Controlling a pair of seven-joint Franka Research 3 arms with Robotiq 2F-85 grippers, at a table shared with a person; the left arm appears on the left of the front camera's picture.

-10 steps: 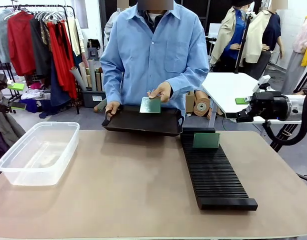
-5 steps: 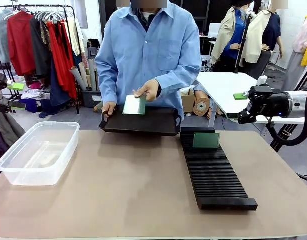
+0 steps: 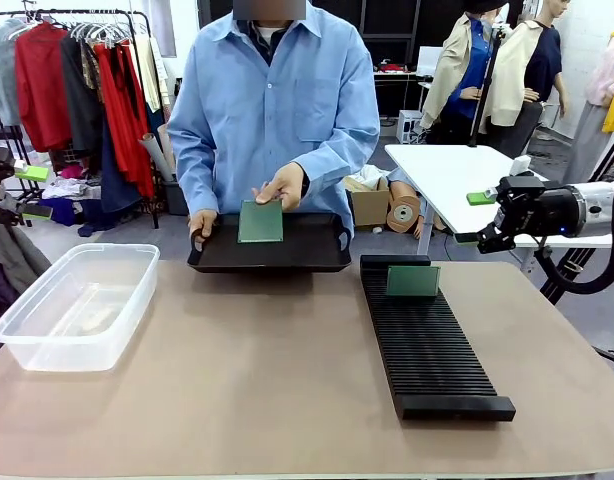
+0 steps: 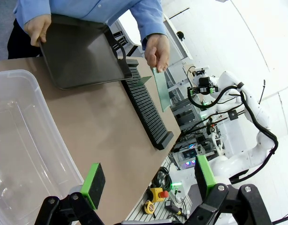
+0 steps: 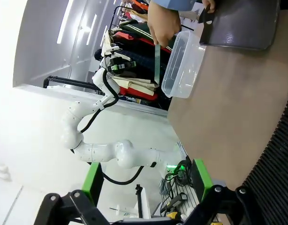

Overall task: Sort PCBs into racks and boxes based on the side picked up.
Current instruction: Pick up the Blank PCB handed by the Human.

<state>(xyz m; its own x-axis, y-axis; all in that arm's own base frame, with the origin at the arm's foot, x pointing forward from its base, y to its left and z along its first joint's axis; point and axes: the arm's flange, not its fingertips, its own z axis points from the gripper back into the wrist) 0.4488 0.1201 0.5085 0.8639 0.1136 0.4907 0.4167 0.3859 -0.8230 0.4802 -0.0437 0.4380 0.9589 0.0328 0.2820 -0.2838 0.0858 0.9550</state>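
Across the table a person holds a PCB (image 3: 260, 221) upright in one hand (image 3: 282, 185), its dark green face toward me, above a flat black tray (image 3: 307, 255) held in the other hand. A second PCB (image 3: 413, 281) stands in a far slot of the long black rack (image 3: 427, 345). The clear box (image 3: 77, 300) sits at the left. My right gripper (image 3: 482, 215) hovers open off the table's far right edge. At the left edge, my left gripper (image 3: 34, 192) is open, away from the table. Its wrist view shows the held PCB (image 4: 161, 89), tray (image 4: 80, 56), rack (image 4: 146, 110) and box (image 4: 22, 140) beyond its open gripper (image 4: 148, 180). The right wrist view shows that PCB (image 5: 156, 63) edge-on, the box (image 5: 184, 65) and rack (image 5: 275, 164) past the open gripper (image 5: 146, 180).
A white side table (image 3: 457, 175) stands behind my right gripper. Clothes racks (image 3: 77, 80) and cardboard rolls (image 3: 402, 212) fill the background. Bare tabletop (image 3: 247, 370) lies between the box and the rack.
The person has shifted the tray and the held PCB to the left and turned the board so its dark face now shows. My right gripper has barely moved.
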